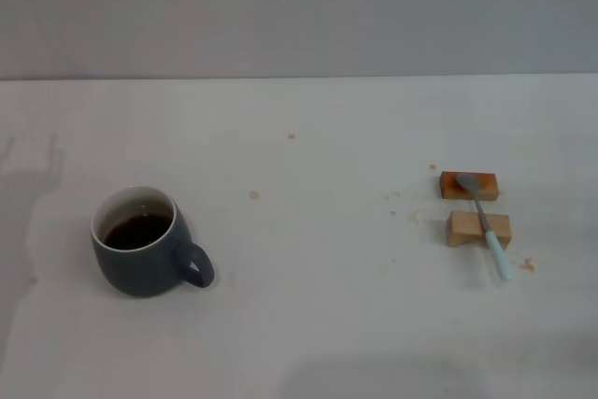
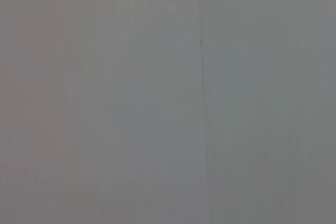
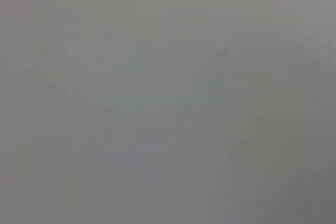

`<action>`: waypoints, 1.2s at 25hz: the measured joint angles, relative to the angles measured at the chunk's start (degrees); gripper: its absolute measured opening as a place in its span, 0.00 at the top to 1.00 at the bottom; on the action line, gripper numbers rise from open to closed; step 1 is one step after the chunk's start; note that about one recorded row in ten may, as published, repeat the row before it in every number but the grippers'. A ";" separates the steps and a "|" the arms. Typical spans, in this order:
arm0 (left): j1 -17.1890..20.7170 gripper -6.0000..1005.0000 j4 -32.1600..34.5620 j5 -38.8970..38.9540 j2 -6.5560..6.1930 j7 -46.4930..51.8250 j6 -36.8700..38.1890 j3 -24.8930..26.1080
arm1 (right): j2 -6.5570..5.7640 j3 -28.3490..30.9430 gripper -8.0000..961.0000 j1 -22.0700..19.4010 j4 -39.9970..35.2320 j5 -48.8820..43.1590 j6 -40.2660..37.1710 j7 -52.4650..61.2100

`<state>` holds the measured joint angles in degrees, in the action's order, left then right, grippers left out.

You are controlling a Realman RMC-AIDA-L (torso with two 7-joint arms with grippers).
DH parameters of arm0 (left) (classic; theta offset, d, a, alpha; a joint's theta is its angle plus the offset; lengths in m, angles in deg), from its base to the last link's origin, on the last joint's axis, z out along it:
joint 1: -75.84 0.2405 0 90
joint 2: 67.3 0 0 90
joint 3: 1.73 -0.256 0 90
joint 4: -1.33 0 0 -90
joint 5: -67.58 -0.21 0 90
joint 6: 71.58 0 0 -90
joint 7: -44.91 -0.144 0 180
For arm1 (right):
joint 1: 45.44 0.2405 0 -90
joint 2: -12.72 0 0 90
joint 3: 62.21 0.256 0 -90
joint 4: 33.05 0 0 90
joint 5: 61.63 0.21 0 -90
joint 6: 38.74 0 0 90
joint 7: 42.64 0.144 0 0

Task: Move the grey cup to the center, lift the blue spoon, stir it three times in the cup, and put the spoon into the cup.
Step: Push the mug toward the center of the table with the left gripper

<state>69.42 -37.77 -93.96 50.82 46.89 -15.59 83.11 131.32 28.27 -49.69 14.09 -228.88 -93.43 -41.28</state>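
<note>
The grey cup [image 1: 140, 248] stands upright at the left of the white table in the head view, with dark brown liquid inside and its loop handle [image 1: 198, 266] pointing to the right and front. The blue spoon [image 1: 486, 221] lies at the right, resting across two small wooden blocks, its metal bowl on the far block and its pale blue handle pointing to the front. Neither gripper shows in any view. Both wrist views show only a plain grey surface.
A reddish-brown wooden block [image 1: 468, 185] and a paler wooden block [image 1: 477, 229] sit under the spoon. Small stains and crumbs dot the white table [image 1: 308, 259]. A grey wall runs along the table's far edge.
</note>
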 joint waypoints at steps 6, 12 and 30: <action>-0.30 0.41 0.41 0.00 -0.01 0.09 -0.03 -0.02 | 0.41 -7.10 0.25 -0.34 0.16 0.28 -0.92 0.07; -0.48 0.41 0.43 0.00 -0.15 0.55 -2.22 0.12 | 0.52 -8.09 0.25 -0.33 0.28 0.55 -0.38 0.06; -0.70 0.82 5.93 0.00 0.12 0.17 -4.15 1.69 | 0.33 3.72 0.25 -3.72 5.76 0.82 6.60 -0.04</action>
<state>68.71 -31.84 -93.96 50.94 47.06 -19.74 84.80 131.65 31.99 -53.41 19.85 -228.06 -86.83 -41.32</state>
